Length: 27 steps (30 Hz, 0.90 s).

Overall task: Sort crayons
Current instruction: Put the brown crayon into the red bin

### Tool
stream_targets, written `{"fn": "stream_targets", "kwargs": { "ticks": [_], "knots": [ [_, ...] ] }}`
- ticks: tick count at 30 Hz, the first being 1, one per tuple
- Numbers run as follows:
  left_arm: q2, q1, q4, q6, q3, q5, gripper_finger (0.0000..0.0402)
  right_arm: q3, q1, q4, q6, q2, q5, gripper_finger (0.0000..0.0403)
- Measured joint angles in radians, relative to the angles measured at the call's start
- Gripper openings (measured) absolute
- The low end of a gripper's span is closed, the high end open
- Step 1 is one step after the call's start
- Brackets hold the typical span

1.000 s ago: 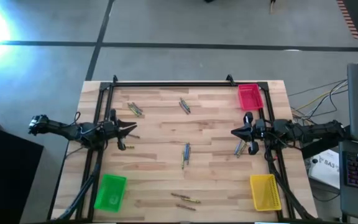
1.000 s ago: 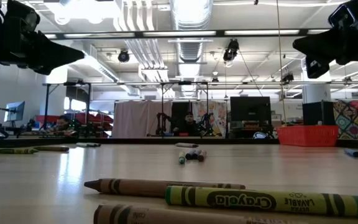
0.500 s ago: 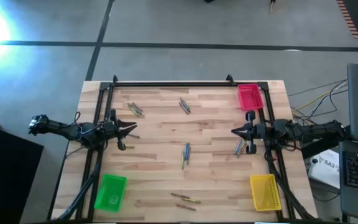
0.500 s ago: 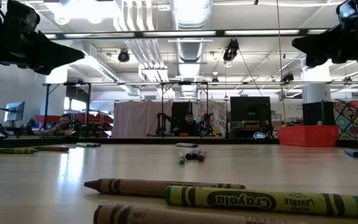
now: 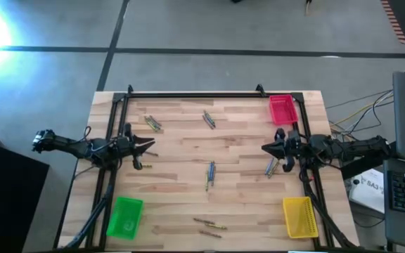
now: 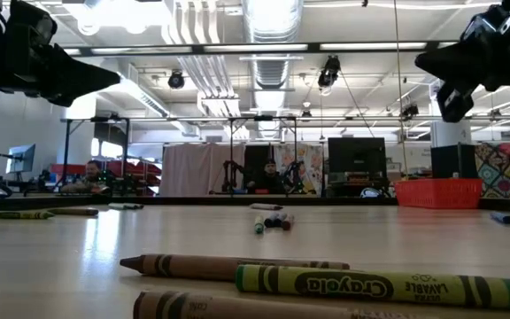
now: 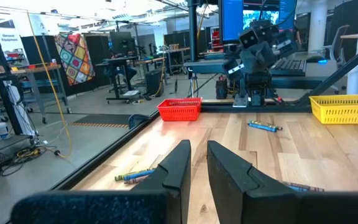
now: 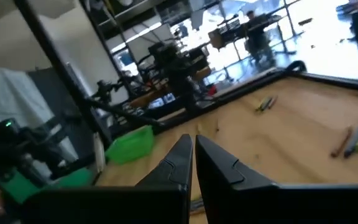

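Two dark arms are hanging above the pale wooden slatted table (image 5: 181,151), neither carrying anything. Working left to right: the left gripper (image 5: 148,146) (image 5: 138,166) is hovering by the table's left edge with its fingers (image 7: 178,163) drawn nearly together, only a thin slot showing between them, pinching nothing. Just beside its tip a couple of thin short wax crayons are lying loose; more are sitting in a group of three toward the far left (image 5: 152,124), three at the far middle (image 5: 208,119), two bluish and one yellow-green at the centre (image 5: 209,174) and an olive-brown few at the near edge (image 5: 208,228). The small green plastic tray (image 5: 124,216) is waiting at the near-left corner, the red one (image 5: 282,109) far right, the yellow one (image 5: 299,215) near right. The right gripper (image 5: 264,148) is hanging over the right side, fingers pressed together, with one blue and one olive-yellow crayon just beside and below it.

Judging the step as a first pick, either gripper is going to need to spread its fingers before descending, line them across one crayon's length, and take a single stick rather than a touching pair.

Readable writing: "Crayola" on the yellow-green crayon (image 6: 379,287) nearest the low camera; its smaller print is showing "LAVABLE"
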Motion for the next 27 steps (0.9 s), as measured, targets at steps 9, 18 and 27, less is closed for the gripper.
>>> {"fn": "stream_targets", "kwargs": {
  "ticks": [9, 18, 27],
  "knots": [
    [0.000, 0.000, -0.010, 0.229, 0.000, -0.002, 0.0036, 0.000, 0.000, -0.077, 0.103, 0.003, 0.445, 0.0013],
    [0.000, 0.000, -0.010, 0.307, 0.000, -0.001, 0.0036, 0.002, 0.000, -0.186, 0.220, 0.027, 0.442, 0.0013],
    [0.001, 0.002, 0.016, -0.038, 0.000, 0.021, 0.0036, 0.002, 0.000, -0.190, 0.226, 0.083, 0.411, 0.0013]
  ]
}}
